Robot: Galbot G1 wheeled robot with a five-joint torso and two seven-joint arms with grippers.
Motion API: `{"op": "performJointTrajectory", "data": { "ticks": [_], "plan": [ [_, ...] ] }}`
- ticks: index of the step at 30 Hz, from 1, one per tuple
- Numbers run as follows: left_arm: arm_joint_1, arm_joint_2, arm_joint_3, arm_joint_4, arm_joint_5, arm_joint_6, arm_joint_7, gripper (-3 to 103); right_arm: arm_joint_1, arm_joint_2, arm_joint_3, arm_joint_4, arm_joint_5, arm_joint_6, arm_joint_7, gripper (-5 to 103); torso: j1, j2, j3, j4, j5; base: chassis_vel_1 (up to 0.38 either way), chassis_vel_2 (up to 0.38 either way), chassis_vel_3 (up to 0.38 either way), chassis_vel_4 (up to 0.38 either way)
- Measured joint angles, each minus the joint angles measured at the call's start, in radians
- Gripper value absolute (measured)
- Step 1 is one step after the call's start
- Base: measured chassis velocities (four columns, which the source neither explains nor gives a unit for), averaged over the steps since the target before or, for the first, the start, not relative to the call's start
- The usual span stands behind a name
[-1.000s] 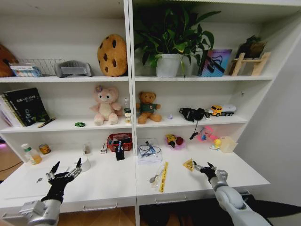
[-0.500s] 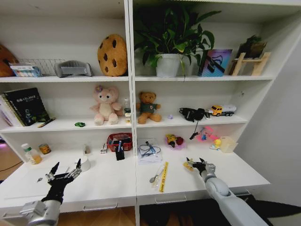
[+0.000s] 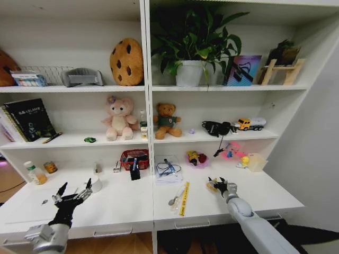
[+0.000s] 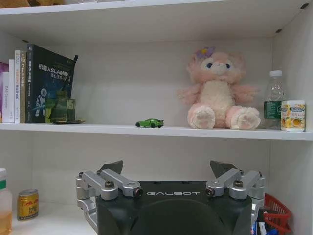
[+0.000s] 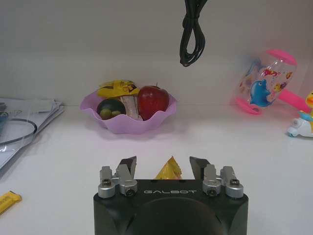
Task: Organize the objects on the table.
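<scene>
1. Yellow snack packet (image 5: 168, 169) lies on the white table (image 3: 265, 193) right of the shelf divider, and sits between the spread fingers of the right claw (image 3: 217, 183), which is open around it without pinching it.
2. Just beyond that claw in its wrist view stands a pink wavy bowl (image 5: 129, 120) holding a red apple (image 5: 152, 100), a dark round fruit and another yellow packet.
3. A black cable loop (image 5: 190, 46) hangs above the bowl, and a pink toy hammer with a dolphin print (image 5: 266, 81) lies farther along the table.
4. A yellow ruler (image 3: 184, 198) and a spoon (image 3: 176, 198) lie near the table's middle, left of the right claw.
5. The left claw (image 3: 71, 197) hovers over the table's left part, fingers wide open and holding nothing.
6. On the shelf above it, a tiny green toy car (image 4: 149, 123) stands between dark books (image 4: 49, 83) and a pink plush bunny (image 4: 217, 90).
7. A red-and-gold can (image 4: 27, 204) stands on the table near the left wall.
</scene>
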Motion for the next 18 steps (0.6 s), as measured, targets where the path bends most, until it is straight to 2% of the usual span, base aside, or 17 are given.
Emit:
{"op": "performJointTrajectory", "data": {
  "ticks": [1, 4, 5, 7, 8, 11, 12, 14, 16, 18],
  "plan": [
    [0.000, 0.000, 0.000, 0.000, 0.000, 0.000, 0.000, 100, 0.000, 0.000, 0.000, 0.000, 0.000, 0.000, 0.000, 66, 0.000, 0.000, 0.000, 0.0000, 0.0000, 0.000, 0.000, 0.000, 0.000],
    [-0.003, 0.002, -0.001, 0.001, -0.002, 0.000, -0.001, 100, -0.014, 0.003, 0.008, 0.000, 0.001, -0.003, 0.002, 50, 0.000, 0.000, 0.000, 0.0001, 0.0001, 0.000, 0.000, 0.000, 0.000],
    [-0.003, 0.002, -0.001, 0.001, -0.002, 0.000, -0.001, 100, -0.014, 0.003, 0.008, 0.000, 0.001, -0.003, 0.002, 50, 0.000, 0.000, 0.000, 0.0001, 0.0001, 0.000, 0.000, 0.000, 0.000],
    [-0.005, 0.002, -0.001, 0.003, -0.004, 0.000, -0.001, 100, -0.028, 0.006, 0.018, 0.003, 0.000, -0.003, 0.004, 38, 0.000, 0.000, 0.000, -0.0001, 0.0001, 0.000, 0.000, 0.000, 0.000],
    [-0.005, 0.002, -0.001, 0.003, -0.004, 0.000, -0.001, 100, -0.028, 0.006, 0.018, 0.003, 0.000, -0.003, 0.004, 38, 0.000, 0.000, 0.000, -0.0001, 0.0001, 0.000, 0.000, 0.000, 0.000],
    [-0.010, 0.004, -0.001, 0.005, -0.006, 0.000, -0.002, 100, -0.038, 0.006, 0.027, 0.003, 0.000, -0.003, 0.005, 22, 0.000, 0.000, 0.000, -0.0001, 0.0002, 0.000, 0.000, 0.000, 0.000],
    [-0.010, 0.004, -0.001, 0.005, -0.006, 0.000, -0.002, 100, -0.038, 0.006, 0.027, 0.003, 0.000, -0.003, 0.005, 22, 0.000, 0.000, 0.000, -0.0001, 0.0002, 0.000, 0.000, 0.000, 0.000],
    [-0.011, 0.004, 0.000, 0.005, -0.007, 0.000, -0.002, 100, -0.038, 0.002, 0.030, 0.003, 0.000, -0.003, 0.004, 11, 0.000, 0.000, 0.000, -0.0001, 0.0001, 0.000, 0.000, 0.000, 0.000],
    [-0.011, 0.004, 0.000, 0.005, -0.007, 0.000, -0.002, 100, -0.037, 0.000, 0.031, 0.003, 0.000, -0.003, 0.004, 11, 0.000, 0.000, 0.000, 0.0000, 0.0001, 0.000, 0.000, 0.000, 0.000],
    [-0.010, 0.004, -0.001, 0.006, -0.008, 0.000, -0.002, 100, -0.034, -0.004, 0.033, 0.003, 0.002, -0.003, 0.004, 2, 0.000, 0.000, 0.000, 0.0000, 0.0001, 0.000, 0.000, 0.000, 0.000]
  ]
}}
